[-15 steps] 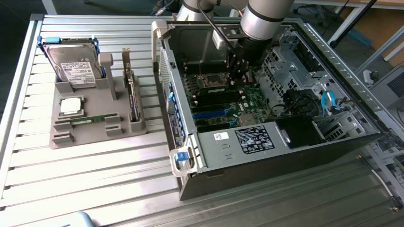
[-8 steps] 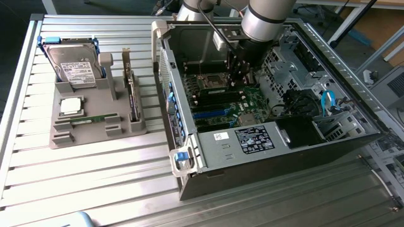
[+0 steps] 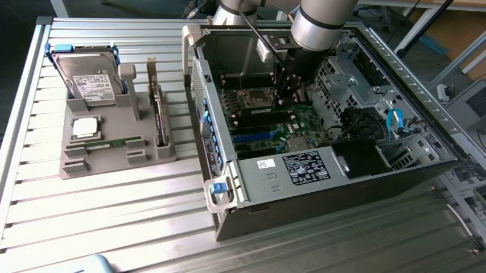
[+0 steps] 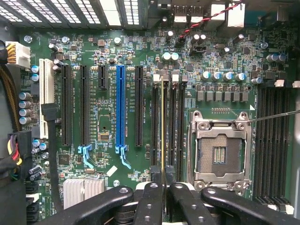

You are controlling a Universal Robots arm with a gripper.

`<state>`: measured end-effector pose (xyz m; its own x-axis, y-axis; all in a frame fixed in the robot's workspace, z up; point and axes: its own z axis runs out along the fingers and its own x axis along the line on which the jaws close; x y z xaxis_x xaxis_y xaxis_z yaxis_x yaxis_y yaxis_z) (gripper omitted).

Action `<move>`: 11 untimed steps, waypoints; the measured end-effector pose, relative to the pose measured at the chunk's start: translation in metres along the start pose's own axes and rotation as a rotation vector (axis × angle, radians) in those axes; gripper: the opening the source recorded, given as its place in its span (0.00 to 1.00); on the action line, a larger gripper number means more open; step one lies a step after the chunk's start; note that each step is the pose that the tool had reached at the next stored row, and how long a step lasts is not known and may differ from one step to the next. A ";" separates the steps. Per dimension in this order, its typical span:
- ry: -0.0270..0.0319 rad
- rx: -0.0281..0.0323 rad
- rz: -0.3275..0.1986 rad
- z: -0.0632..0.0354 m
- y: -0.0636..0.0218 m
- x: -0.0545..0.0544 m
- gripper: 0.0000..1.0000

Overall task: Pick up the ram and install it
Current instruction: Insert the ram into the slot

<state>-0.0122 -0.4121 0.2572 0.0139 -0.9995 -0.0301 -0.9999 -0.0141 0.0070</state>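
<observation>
The ram (image 4: 162,122) shows edge-on in the wrist view as a thin yellowish line. It stands upright over the black memory slots (image 4: 172,126), beside the empty CPU socket (image 4: 220,152). My gripper (image 4: 162,182) is shut on the ram's upper edge, one black finger on each side. In the exterior view the gripper (image 3: 292,94) reaches down into the open computer case (image 3: 342,176), just above the motherboard. I cannot tell whether the ram's lower edge sits in a slot or hovers above it.
To the exterior view's left of the case, a grey tray (image 3: 76,168) holds a hard drive (image 3: 90,79), a silver CPU (image 3: 85,128), a green stick (image 3: 112,142) and an upright expansion card (image 3: 158,111). Case walls, drive cages and cables (image 3: 393,122) surround the gripper.
</observation>
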 end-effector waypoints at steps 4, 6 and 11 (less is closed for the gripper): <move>0.0000 0.0000 0.000 0.0016 0.0000 0.000 0.12; -0.0001 0.0000 0.000 0.0029 0.0000 0.000 0.12; -0.0001 0.0000 0.000 0.0066 -0.0001 0.000 0.12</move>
<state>-0.0122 -0.4121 0.2506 0.0139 -0.9994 -0.0301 -0.9999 -0.0141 0.0070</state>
